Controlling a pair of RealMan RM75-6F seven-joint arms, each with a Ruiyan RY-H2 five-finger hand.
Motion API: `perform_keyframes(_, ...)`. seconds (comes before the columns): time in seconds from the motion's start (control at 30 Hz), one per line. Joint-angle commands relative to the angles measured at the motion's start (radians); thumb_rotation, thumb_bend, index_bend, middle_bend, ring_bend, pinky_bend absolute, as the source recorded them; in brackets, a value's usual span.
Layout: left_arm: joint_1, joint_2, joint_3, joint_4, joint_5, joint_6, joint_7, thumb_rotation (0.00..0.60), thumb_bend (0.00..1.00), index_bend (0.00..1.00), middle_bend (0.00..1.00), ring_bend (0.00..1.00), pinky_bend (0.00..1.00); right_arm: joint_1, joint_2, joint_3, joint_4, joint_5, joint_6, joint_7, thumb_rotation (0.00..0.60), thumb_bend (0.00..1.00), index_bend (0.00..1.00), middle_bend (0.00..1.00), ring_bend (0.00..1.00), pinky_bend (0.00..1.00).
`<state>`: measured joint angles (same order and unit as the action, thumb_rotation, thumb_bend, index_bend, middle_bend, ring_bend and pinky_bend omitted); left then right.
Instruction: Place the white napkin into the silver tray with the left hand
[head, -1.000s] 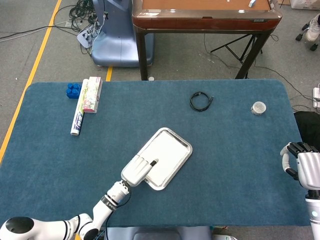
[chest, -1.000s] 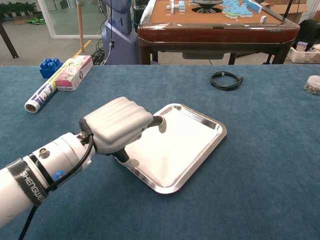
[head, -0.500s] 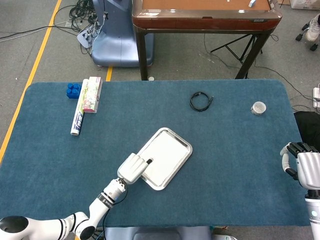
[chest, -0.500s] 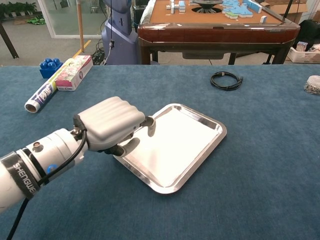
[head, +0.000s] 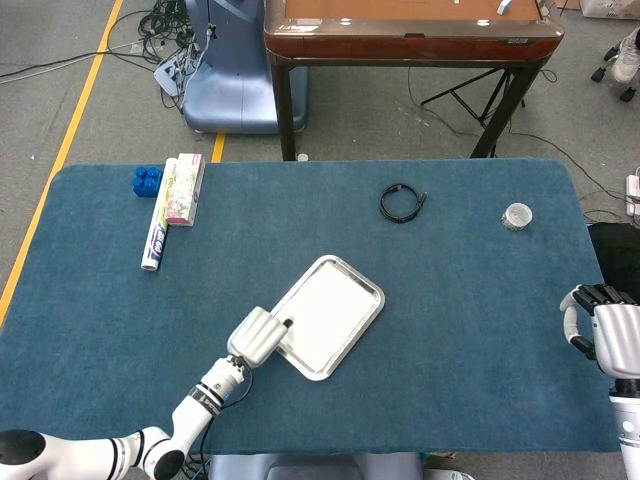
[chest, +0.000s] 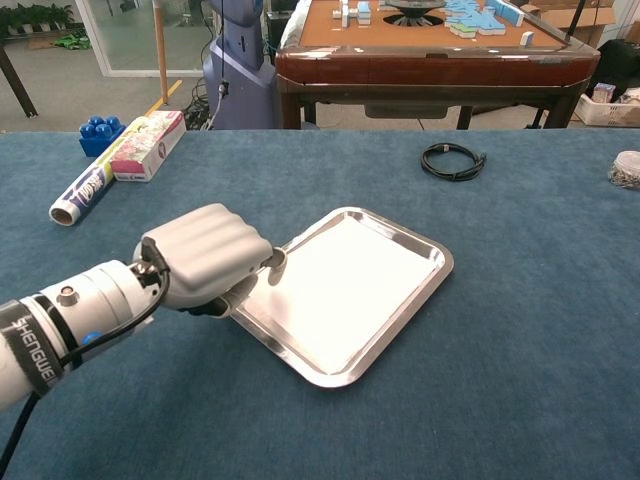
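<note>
The silver tray lies empty near the middle of the blue table. My left hand (head: 257, 338) (chest: 205, 258) hovers at the tray's near-left corner, holding nothing, with a fingertip just over the rim. My right hand (head: 606, 328) rests far off at the table's right edge, holding nothing, and shows only in the head view.
At the far left lie a tissue pack (head: 184, 188) (chest: 150, 144), a roll (head: 156, 245) (chest: 82, 194) and a blue object (head: 146, 180) (chest: 98, 132). A black cable coil (head: 401, 203) (chest: 452, 160) and a small round item (head: 517, 215) (chest: 627, 169) sit at the back right. A brown table (head: 410, 30) stands beyond.
My left hand has drawn back toward the near left, from over the empty tray to the tray's corner. The tray stays empty. The right hand has not moved.
</note>
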<state>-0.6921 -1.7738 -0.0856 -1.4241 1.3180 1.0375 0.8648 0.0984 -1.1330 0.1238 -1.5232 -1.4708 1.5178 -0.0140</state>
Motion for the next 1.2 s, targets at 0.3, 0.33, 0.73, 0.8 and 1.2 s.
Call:
perform_keyframes(0.3, -0.004, 0.004, 0.014, -0.008, -0.05, -0.01, 0.049, 0.6, 0.73, 0.36, 1.0, 1.0, 1.0, -0.001, 0.0, 0.0, 0.0, 0.0, 0.002, 0.001, 0.6, 0.48, 0.55, 0.49, 0.37, 0.45)
perform_keyframes(0.33, -0.004, 0.003, 0.015, -0.008, -0.051, -0.009, 0.05, 0.6, 0.73, 0.36, 1.0, 1.0, 1.0, -0.001, 0.0, 0.0, 0.0, 0.0, 0.002, 0.001, 0.6, 0.49, 0.55, 0.49, 0.37, 0.45)
perform_keyframes(0.73, -0.012, -0.011, 0.03, 0.004, -0.055, -0.013, 0.038, 0.6, 0.73, 0.36, 1.0, 1.0, 1.0, -0.001, 0.002, 0.001, -0.001, 0.001, 0.002, 0.003, 0.6, 0.48, 0.55, 0.49, 0.37, 0.45)
perform_keyframes(0.8, -0.013, -0.011, 0.031, 0.005, -0.053, -0.01, 0.033, 0.6, 0.73, 0.36, 1.0, 1.0, 1.0, -0.001, 0.002, 0.001, -0.001, 0.001, 0.003, 0.004, 0.6, 0.48, 0.55, 0.49, 0.37, 0.45)
perform_keyframes(1.2, -0.007, 0.046, 0.028, -0.061, 0.033, 0.058, -0.037, 0.6, 0.72, 0.35, 1.0, 1.0, 1.0, -0.001, 0.002, 0.001, -0.001, 0.001, 0.001, 0.004, 0.6, 0.48, 0.55, 0.49, 0.37, 0.45)
